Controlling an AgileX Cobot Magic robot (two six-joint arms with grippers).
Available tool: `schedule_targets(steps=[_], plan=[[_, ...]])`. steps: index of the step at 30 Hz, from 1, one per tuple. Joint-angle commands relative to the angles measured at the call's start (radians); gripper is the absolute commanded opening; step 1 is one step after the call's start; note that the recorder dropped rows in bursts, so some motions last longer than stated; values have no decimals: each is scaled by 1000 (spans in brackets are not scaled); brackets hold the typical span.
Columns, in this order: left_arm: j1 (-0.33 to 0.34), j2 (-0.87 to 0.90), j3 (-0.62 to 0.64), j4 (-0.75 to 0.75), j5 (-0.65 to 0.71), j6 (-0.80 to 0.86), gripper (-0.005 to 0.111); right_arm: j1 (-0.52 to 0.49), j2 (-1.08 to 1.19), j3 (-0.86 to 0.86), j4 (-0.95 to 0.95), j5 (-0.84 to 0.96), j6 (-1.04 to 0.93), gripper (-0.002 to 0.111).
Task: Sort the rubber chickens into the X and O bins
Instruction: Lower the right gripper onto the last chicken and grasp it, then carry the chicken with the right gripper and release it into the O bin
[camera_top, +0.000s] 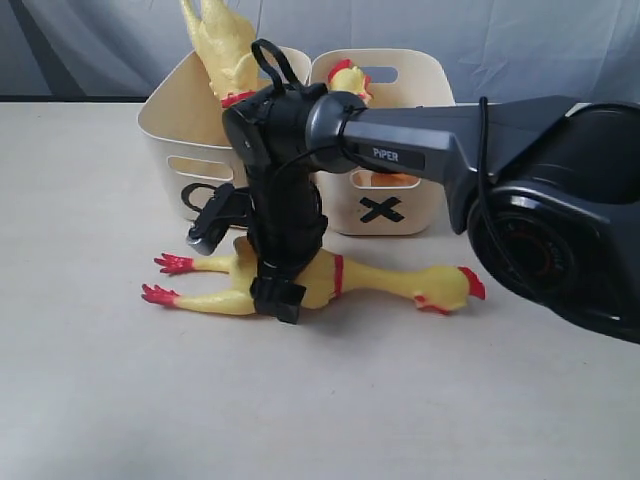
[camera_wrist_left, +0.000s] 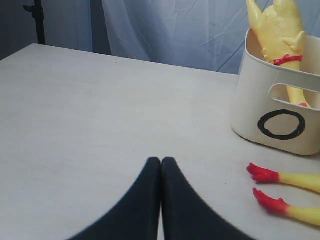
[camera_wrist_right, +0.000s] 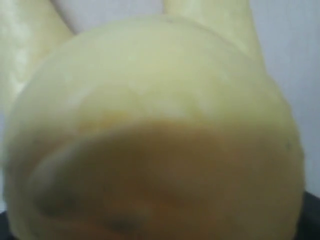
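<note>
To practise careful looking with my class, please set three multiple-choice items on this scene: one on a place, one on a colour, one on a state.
1. Where is the long yellow rubber chicken with red feet? A inside a tub; B lying on the pale table in front of the cream plastic X tub and O tub; C hanging in the air.
2. What colour are the tubs' X and O marks? A black; B red; C blue.
3. How does the left gripper stand? A wide open; B shut on a chicken; C shut, holding nothing.
Answers: 1 B, the exterior view shows it on the table; 2 A, both marks are black; 3 C, the left wrist view shows its fingers touching, with nothing between them.
</note>
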Motion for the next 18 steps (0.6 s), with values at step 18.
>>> schedule_targets(steps=[18], plan=[[-9,2,-2,-4,-7,-1,0,69,-179,-595,394,-769,-218,-1]])
